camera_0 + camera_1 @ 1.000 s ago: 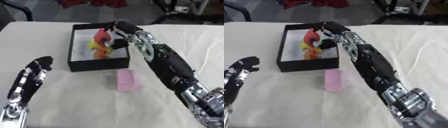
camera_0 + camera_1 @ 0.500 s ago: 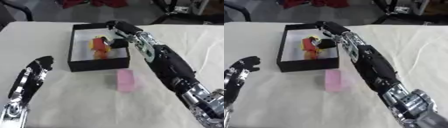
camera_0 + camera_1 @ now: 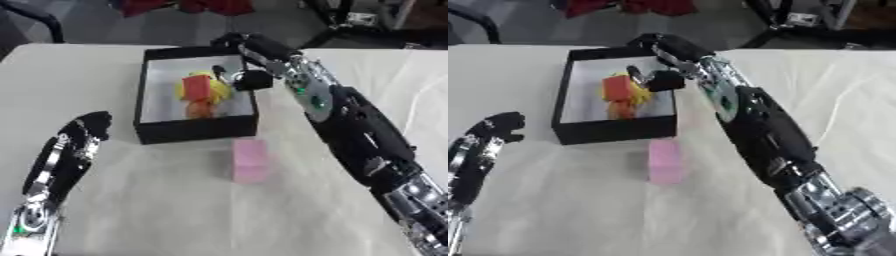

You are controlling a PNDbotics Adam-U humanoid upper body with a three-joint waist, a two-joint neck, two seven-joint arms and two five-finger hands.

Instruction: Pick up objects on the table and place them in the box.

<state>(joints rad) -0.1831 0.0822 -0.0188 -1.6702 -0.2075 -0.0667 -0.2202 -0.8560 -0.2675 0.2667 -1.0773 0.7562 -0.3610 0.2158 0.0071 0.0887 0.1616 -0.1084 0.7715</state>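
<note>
Right hand [image 3: 245, 75] open, empty, over box [image 3: 194, 131] rim.

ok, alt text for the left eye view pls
The robot's right hand hangs over the right rim of a black box that holds red, yellow and orange objects. A pink block lies on the white table before the box; the left hand rests lower left.

The right arm stretches forward from the lower right, its right hand [image 3: 245, 75] open and holding nothing. The left hand [image 3: 83, 131] rests low at the left, fingers relaxed.
</note>
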